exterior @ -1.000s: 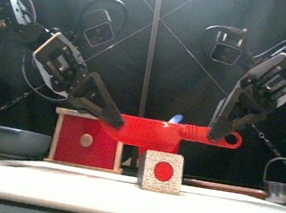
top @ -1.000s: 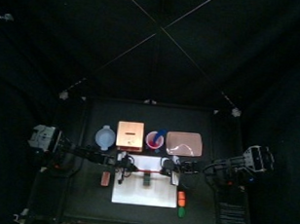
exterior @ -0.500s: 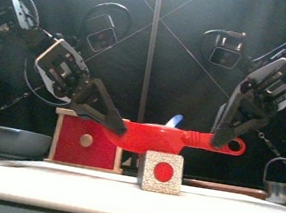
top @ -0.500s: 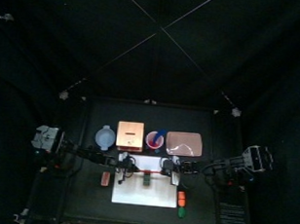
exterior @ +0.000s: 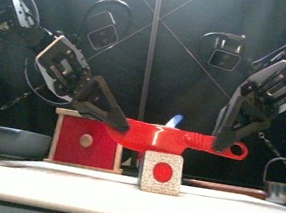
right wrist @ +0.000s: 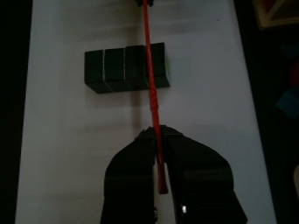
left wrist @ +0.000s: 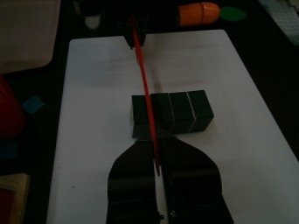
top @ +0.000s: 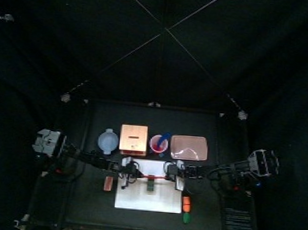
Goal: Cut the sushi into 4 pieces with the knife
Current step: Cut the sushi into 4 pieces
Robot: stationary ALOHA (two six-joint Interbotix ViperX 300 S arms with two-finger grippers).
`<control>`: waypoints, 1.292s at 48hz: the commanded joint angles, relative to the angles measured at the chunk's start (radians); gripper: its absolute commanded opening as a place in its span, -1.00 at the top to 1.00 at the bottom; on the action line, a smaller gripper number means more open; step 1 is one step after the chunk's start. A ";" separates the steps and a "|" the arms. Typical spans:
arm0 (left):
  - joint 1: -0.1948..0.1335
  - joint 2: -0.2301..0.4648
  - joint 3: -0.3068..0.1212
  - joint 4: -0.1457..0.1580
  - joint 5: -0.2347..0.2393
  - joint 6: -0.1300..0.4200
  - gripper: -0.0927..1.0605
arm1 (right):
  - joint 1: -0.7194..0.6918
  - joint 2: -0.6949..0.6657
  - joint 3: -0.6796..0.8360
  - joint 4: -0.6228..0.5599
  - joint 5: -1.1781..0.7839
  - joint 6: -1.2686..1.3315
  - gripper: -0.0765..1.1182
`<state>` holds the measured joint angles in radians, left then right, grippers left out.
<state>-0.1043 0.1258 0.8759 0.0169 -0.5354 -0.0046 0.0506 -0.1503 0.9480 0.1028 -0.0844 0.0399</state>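
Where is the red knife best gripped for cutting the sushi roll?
At both ends: looped handle from the right, blade tip from the left, as the right gripper and left gripper do. The red knife lies roughly level over the sushi roll, so end grips keep its middle free.

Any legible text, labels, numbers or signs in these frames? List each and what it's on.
None can be read in any view.
Sushi roll: end face shows a red round centre only, no letters.
Red knife: no print visible.
Wooden box: drawer front is plain red with a pale knob.
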 commanded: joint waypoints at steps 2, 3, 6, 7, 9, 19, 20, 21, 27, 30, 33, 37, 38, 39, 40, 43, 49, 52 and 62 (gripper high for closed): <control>-0.014 0.008 -0.049 0.002 -0.003 0.003 0.43 | -0.006 0.020 -0.040 0.002 -0.011 0.003 0.75; -0.014 0.008 -0.048 0.002 -0.005 0.003 0.43 | -0.006 0.020 -0.040 0.003 -0.011 0.003 0.75; -0.017 0.011 -0.048 0.002 -0.003 0.002 0.43 | -0.005 0.020 -0.040 0.003 -0.011 0.003 0.75; -0.017 0.011 -0.046 0.000 -0.003 0.002 0.43 | -0.005 0.020 -0.040 0.003 -0.011 0.003 0.75; -0.017 0.015 -0.044 0.000 0.000 0.002 0.43 | -0.005 0.021 -0.041 0.003 -0.011 0.002 0.75; -0.014 0.060 -0.051 -0.025 0.034 0.008 0.43 | -0.005 0.038 -0.046 0.003 -0.011 0.003 0.75; -0.014 0.066 -0.051 -0.026 0.035 0.008 0.43 | -0.005 0.041 -0.046 0.003 -0.011 0.003 0.75; -0.014 0.074 -0.052 -0.028 0.037 0.009 0.43 | -0.005 0.044 -0.046 0.003 -0.011 0.003 0.75; -0.009 0.106 -0.057 -0.038 0.049 0.008 0.43 | -0.009 0.071 -0.054 0.003 -0.011 0.002 0.75; -0.009 0.115 -0.058 -0.043 0.052 0.008 0.43 | -0.011 0.084 -0.058 0.002 -0.011 0.002 0.75; -0.008 0.124 -0.058 -0.049 0.054 0.008 0.43 | -0.012 0.094 -0.063 0.002 -0.011 0.002 0.75; -0.006 0.126 -0.058 -0.057 0.052 0.009 0.43 | -0.014 0.104 -0.067 0.000 -0.009 0.002 0.75; -0.005 0.126 -0.058 -0.057 0.052 0.011 0.43 | -0.015 0.104 -0.067 0.000 -0.011 0.002 0.75; -0.003 0.124 -0.058 -0.057 0.054 0.011 0.43 | -0.018 0.104 -0.069 -0.002 -0.009 0.002 0.75; 0.002 0.123 -0.058 -0.057 0.052 0.011 0.43 | -0.023 0.104 -0.069 -0.003 -0.011 0.002 0.75; 0.017 0.121 -0.057 -0.054 0.054 0.011 0.43 | -0.037 0.103 -0.072 -0.006 -0.009 0.002 0.75; 0.048 0.117 -0.057 -0.052 0.054 0.012 0.43 | -0.074 0.103 -0.078 -0.008 -0.011 0.000 0.75; 0.064 0.115 -0.057 -0.051 0.054 0.012 0.43 | -0.087 0.103 -0.081 -0.009 -0.011 0.000 0.75; 0.107 0.115 -0.055 -0.031 0.054 0.014 0.43 | -0.112 0.103 -0.086 -0.021 -0.011 0.000 0.75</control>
<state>-0.0215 0.2378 0.8422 -0.0230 -0.4786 0.0031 -0.0307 -0.0430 0.9158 0.0828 -0.0813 0.0399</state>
